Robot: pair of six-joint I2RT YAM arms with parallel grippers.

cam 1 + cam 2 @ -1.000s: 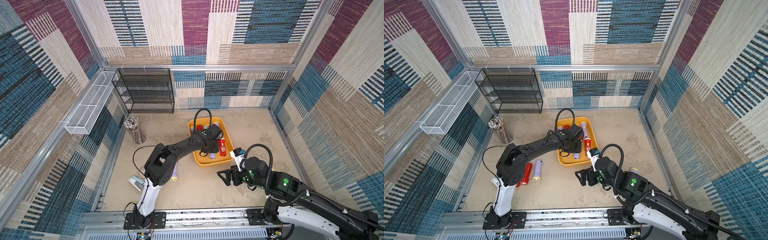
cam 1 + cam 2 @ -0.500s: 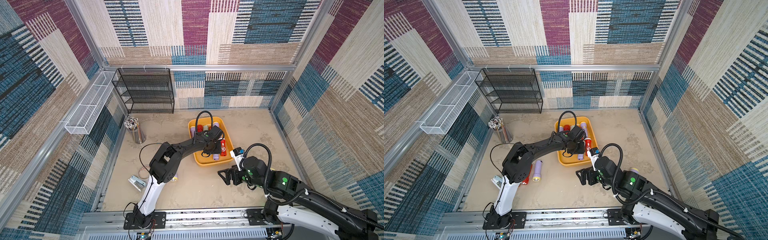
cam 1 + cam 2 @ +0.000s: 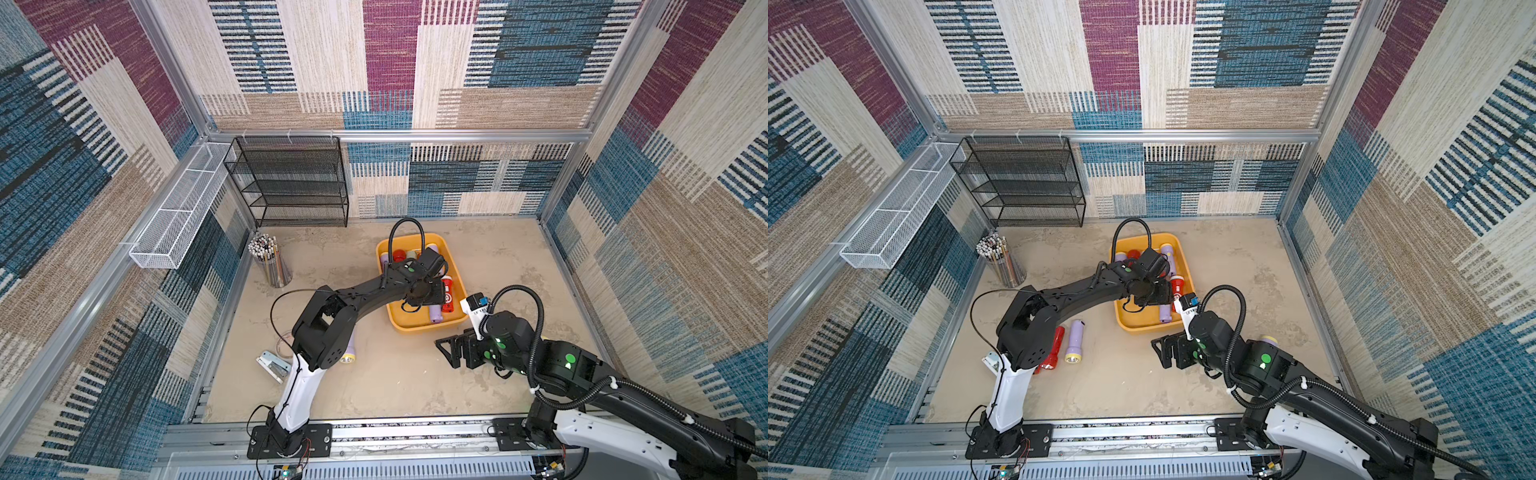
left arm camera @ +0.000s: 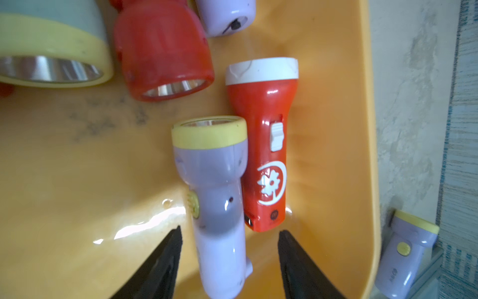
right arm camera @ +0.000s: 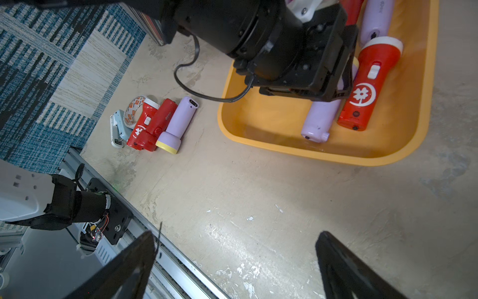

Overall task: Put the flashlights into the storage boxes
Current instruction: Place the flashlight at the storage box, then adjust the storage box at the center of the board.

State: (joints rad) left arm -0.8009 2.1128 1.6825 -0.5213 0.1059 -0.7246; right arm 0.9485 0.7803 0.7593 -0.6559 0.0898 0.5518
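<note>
The left gripper (image 4: 229, 233) hangs inside the yellow-orange tray (image 4: 336, 129) with its fingers spread, 1 on each side of the handle of a lilac flashlight (image 4: 214, 196) with a yellow head. A gap shows on both sides, so neither finger touches it, and it lies flat on the tray floor. Just beyond 1 fingertip, touching the lilac one along its length, lies a red flashlight (image 4: 266, 160) with a white head. Beyond the fingertips sit a red-headed flashlight (image 4: 160, 51), a pale green one (image 4: 51, 38) with a yellow rim, and the butt of another lilac one (image 4: 225, 15). Outside the tray wall, 1 more lilac flashlight (image 4: 403, 253) rests on the surface (image 4: 413, 103). The right gripper (image 5: 238, 259) is spread wide and holds nothing, over bare surface short of the tray's near end. Well off to its side, 3 flashlights lie side by side on the surface: lilac (image 5: 176, 121), red (image 5: 161, 119), and red with a white head (image 5: 143, 119).
</note>
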